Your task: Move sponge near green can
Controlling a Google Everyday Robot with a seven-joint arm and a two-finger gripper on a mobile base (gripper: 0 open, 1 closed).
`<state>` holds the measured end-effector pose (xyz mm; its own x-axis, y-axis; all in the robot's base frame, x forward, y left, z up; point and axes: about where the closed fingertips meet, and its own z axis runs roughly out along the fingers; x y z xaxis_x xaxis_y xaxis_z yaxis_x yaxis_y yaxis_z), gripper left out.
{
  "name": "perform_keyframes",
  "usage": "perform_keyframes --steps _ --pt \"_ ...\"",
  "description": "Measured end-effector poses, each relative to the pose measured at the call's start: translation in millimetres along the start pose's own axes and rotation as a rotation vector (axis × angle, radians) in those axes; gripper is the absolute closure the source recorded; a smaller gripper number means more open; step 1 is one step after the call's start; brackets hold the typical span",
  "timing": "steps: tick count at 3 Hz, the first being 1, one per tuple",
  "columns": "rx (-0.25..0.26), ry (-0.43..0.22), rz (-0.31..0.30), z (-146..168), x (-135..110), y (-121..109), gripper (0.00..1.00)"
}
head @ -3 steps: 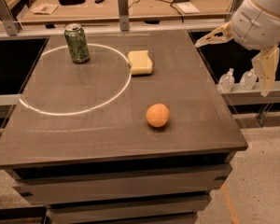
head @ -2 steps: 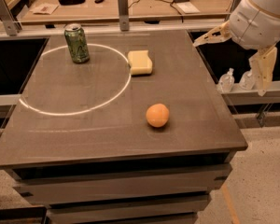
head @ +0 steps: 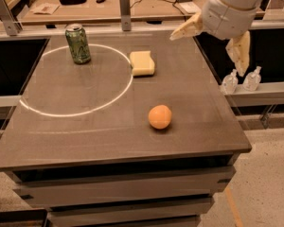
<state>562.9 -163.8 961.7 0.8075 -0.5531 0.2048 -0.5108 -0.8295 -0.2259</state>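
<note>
Upper right of the frame: the gripper [head: 207,54], raised above the far right side of the table [head: 85,131], pale fingers [head: 187,28] spread well apart and holding nothing, one pointing left over the tabletop, the other hanging down past the right edge. Only one arm here, so no choice of side. Down and to the left from the gripper, near but clearly apart from it: the sponge [head: 142,63], resting flat in the upper middle of the frame, with its left edge on the right rim of the white ring [head: 75,115] painted on the tabletop. Reads as a pale yellow soft block with rounded corners and a shallow notch in its upper edge; about as deep as wide in this view, so long axis hard to call, probably running away from the camera. Likely calls for a reach leftward and down, then a carry further left. Further left still, well apart from the sponge across the ring: the green can [head: 78,43], upright, silver top, pale markings, in the upper left. Below the sponge, toward lower centre: an orange [head: 159,116], off the line between sponge and can.
</note>
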Motion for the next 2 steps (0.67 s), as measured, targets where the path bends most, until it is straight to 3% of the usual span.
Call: perform_keyframes --steps 1,2 --pt "-0.028 0.029 -0.214 5 0 -32 0.00" --pt "-0.055 -0.001 -0.398 18 1 -62 0.00"
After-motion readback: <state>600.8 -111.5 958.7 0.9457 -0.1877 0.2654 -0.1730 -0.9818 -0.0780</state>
